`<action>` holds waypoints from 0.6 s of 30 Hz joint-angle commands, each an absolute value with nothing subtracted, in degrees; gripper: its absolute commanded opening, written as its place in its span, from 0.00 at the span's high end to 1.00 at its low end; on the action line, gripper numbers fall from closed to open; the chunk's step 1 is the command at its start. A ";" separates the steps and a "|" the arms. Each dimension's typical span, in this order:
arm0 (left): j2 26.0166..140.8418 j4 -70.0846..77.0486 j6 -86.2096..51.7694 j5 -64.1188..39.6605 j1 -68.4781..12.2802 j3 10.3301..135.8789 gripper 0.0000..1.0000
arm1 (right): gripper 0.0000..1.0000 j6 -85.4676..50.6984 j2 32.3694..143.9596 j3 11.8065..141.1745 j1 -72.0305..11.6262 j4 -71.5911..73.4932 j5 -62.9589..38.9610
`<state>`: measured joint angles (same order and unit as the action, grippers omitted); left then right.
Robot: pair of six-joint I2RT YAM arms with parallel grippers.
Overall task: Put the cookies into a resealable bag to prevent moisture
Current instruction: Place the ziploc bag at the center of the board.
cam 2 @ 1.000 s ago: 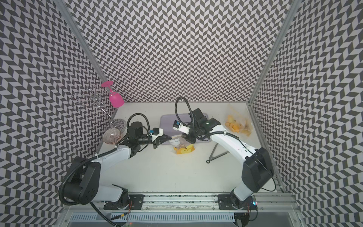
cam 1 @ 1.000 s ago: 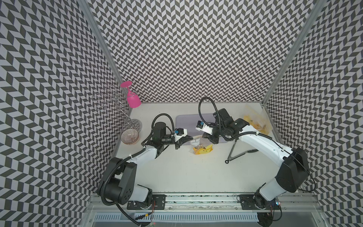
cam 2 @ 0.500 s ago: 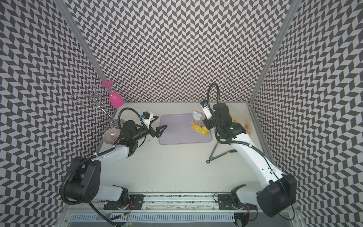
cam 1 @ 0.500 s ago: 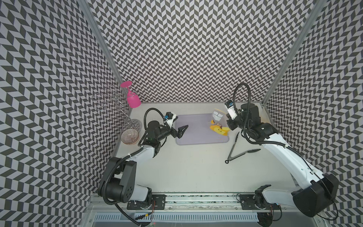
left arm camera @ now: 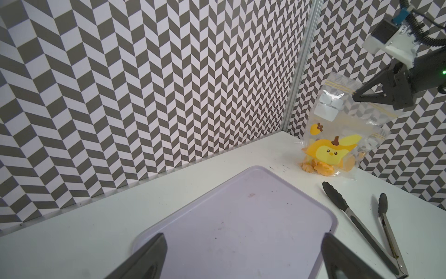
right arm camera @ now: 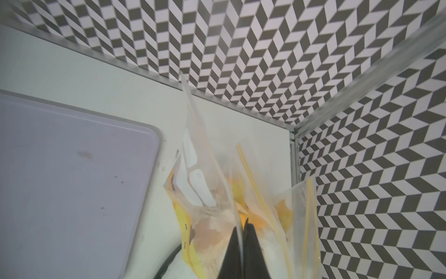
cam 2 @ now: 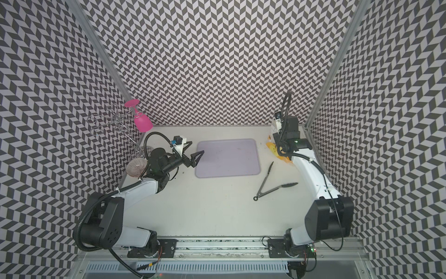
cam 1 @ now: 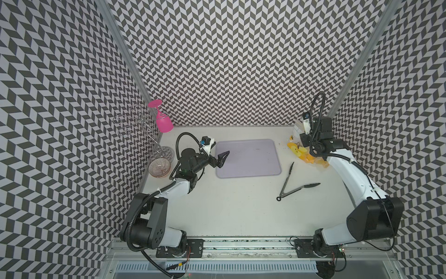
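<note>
While right tool (left arm camera: 356, 96) pinches bag (left arm camera: 337, 125) top, cookies (left arm camera: 394, 168) sit below.

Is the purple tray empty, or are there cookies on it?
Empty: the tray shows only bare surface with specks. The cookies lie in the bag pinched by the right gripper.

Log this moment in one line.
left gripper: open, over tray edge | right gripper: shut on bag top | cookies: inside bag | tongs: on table

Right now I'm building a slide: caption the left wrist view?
Right end effector pinches the bag, cookies inside, beyond the tray and tongs.
</note>
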<state>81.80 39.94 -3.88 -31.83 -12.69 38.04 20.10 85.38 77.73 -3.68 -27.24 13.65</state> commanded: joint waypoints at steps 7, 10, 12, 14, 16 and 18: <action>76.13 41.58 -11.26 -21.32 -7.60 33.34 0.00 | 0.40 15.44 80.33 78.48 -1.93 -22.00 7.05; 72.65 41.40 -13.69 -20.13 -5.26 31.03 0.01 | 0.39 12.28 72.32 73.74 -2.00 -15.02 2.60; 69.92 40.26 -14.81 -17.40 -4.91 29.64 0.00 | 0.38 7.72 65.59 66.59 -2.19 -8.28 -3.53; 67.19 38.60 -14.89 -13.24 -4.92 27.88 0.01 | 0.34 2.81 58.49 57.01 -2.88 -0.53 -11.12; 63.70 37.01 -14.12 -7.73 -5.20 25.14 0.00 | 0.32 -2.01 51.90 46.28 -4.65 7.16 -14.47; 59.10 35.75 -11.77 -0.50 -6.21 21.43 0.00 | 0.28 -4.61 46.26 37.06 -6.65 12.74 -13.32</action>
<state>63.09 38.65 -12.60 -11.27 -5.41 24.99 3.27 48.95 46.15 -4.78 0.71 -7.40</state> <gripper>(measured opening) 0.994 0.709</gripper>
